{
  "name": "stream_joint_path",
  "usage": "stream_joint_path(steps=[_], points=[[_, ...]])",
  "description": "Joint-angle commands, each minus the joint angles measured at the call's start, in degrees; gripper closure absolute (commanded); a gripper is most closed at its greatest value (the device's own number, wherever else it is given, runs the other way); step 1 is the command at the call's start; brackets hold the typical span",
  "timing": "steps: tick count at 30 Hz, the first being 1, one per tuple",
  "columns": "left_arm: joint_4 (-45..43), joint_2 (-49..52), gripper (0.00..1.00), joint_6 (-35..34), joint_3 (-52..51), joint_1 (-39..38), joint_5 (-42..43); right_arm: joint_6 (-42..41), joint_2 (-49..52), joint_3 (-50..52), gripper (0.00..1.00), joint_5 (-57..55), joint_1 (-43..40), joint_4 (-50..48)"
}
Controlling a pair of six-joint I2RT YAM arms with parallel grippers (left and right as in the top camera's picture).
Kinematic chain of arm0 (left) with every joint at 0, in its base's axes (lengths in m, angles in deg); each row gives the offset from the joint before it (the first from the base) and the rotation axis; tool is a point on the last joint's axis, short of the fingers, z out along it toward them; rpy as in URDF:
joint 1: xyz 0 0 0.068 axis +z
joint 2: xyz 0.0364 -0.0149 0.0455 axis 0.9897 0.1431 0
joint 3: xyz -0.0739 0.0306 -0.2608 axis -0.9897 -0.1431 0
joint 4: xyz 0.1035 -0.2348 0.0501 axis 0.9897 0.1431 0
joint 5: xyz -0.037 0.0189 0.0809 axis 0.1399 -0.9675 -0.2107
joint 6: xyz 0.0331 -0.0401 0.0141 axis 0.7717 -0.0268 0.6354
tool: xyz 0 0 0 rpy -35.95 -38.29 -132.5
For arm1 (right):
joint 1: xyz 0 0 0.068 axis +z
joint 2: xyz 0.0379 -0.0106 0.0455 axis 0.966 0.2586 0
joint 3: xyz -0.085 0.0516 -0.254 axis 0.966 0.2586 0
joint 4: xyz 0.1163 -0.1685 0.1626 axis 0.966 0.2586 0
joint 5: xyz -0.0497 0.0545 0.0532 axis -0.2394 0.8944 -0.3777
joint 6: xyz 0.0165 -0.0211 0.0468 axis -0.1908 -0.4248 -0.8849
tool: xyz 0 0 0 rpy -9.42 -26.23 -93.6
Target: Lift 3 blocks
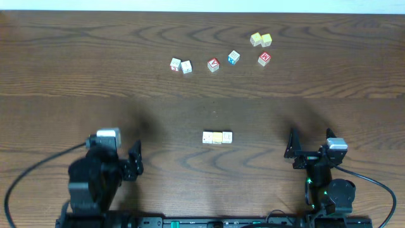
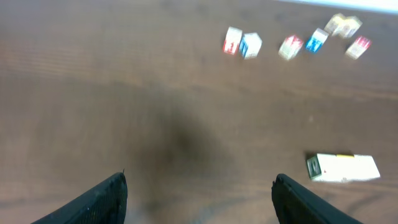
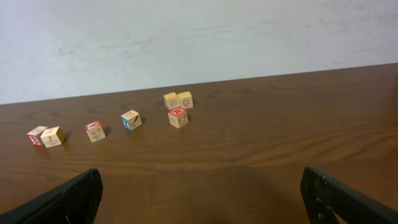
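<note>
Three pale blocks (image 1: 217, 137) sit touching in a row, mid-table; left gripper (image 2: 200, 182) near-left, released; right gripper (image 3: 200, 174) near-right, jaws spread.

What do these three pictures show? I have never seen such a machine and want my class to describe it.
Two robot arms sit at a wooden table. The overhead picture looks straight down from above. The other two come from cameras on the wrists: the dark shapes at the bottom corners are each arm's own fingers. The left gripper and right gripper are both open and hold nothing. Three pale blocks lie in a row between the arms; seven other cubes are scattered farther back.
</note>
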Motion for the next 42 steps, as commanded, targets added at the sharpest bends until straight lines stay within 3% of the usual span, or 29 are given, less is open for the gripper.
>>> stream_joint_path(steps=[1,9,15,23,42], points=[[-3.78,-5.35,0.25,4.57,-4.63,0.35,0.46,0.44,-0.35,0.09,0.01,-0.44,-0.31,0.26],[-18.91,-15.74,0.25,4.46,-17.25,0.35,0.15,0.44,-0.35,0.09,0.01,-0.44,-0.31,0.26],[-29.66,-17.16,0.25,1.97,-23.15,0.35,-0.04,0.44,-0.35,0.09,0.01,-0.44,-0.31,0.26],[-37.29,-17.97,0.25,-0.37,-29.29,0.35,-0.04,0.44,-0.35,0.09,0.01,-0.44,-0.31,0.26],[-33.81,-17.88,0.25,-1.11,-29.7,0.39,-3.43,0.44,-0.35,0.09,0.01,-0.44,-0.31,0.26]])
